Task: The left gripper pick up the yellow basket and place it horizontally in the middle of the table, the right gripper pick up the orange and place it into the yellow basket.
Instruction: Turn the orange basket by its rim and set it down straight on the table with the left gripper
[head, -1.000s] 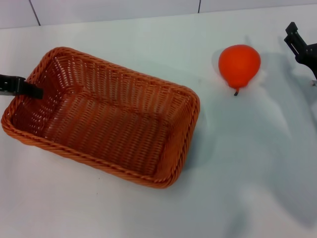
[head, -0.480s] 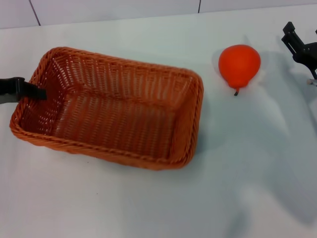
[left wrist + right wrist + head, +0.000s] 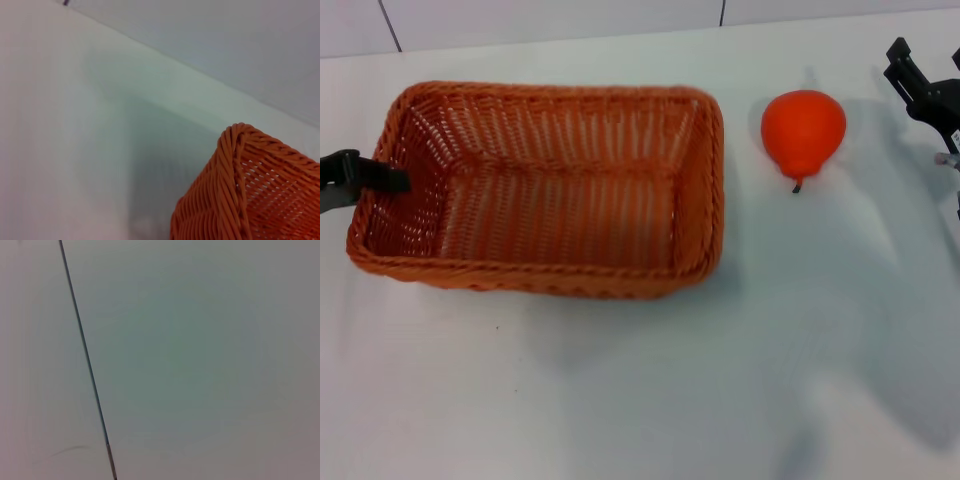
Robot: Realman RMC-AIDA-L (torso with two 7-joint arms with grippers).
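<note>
The basket (image 3: pixel 550 285), an orange-brown wicker rectangle, lies with its long side across the table (image 3: pixel 620 400), left of centre. My left gripper (image 3: pixel 380 178) is shut on the basket's left rim, one black finger reaching inside. One basket corner shows in the left wrist view (image 3: pixel 235 200). The orange (image 3: pixel 803 128) rests on the table to the right of the basket, apart from it, stem toward me. My right gripper (image 3: pixel 897 62) is at the far right edge, beyond the orange, its jaws apart and empty.
Dark seams mark the wall panels behind the table's far edge (image 3: pixel 724 12). White tabletop extends in front of the basket and the orange. The right wrist view shows only a pale surface with one dark line (image 3: pixel 85 355).
The basket has turned in my left gripper's hold, from slanted to lying straight across the table, and moved slightly farther away. The right gripper has shifted a little. The orange has not moved.
</note>
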